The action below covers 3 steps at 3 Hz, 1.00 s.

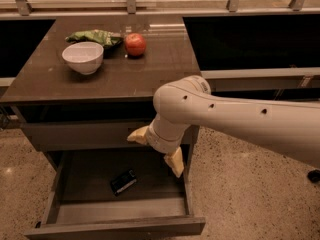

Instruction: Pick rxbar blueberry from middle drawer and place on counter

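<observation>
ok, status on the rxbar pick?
Gripper open, empty, above the open middle drawer, right side. Rxbar blueberry flat on drawer floor, down-left of gripper. Nothing between them.

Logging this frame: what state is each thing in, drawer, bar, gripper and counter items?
middle drawer: pulled open.
rxbar blueberry: lying flat on the drawer floor, not gripped.
gripper: open, empty, above the drawer's right side.
counter: no bar on it.
white bowl: upright, looks empty.
apple: whole, resting on the counter.
green snack bag: lying behind the bowl.
</observation>
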Each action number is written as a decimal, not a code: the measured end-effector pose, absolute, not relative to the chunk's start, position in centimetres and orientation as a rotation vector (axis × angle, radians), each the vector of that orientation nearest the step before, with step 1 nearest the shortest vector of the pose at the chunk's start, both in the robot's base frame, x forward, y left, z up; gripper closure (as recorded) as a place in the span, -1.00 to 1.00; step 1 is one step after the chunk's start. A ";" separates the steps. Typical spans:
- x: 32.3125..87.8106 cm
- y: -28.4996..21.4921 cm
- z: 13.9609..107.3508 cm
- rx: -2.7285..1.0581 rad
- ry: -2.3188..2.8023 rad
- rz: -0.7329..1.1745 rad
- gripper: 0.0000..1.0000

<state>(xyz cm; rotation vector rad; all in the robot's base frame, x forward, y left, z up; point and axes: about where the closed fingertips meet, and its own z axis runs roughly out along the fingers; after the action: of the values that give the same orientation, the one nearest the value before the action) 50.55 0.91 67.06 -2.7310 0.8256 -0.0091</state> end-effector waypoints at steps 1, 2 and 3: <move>50.1 1.0 63.1 -2.702 0.832 0.161 -1.00; 50.1 1.0 63.1 -2.702 0.833 0.161 -1.00; 50.0 1.8 60.9 -2.627 0.955 0.183 -1.00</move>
<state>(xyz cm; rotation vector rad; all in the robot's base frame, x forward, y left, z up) 49.98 1.80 60.94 -2.6265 0.9553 0.1831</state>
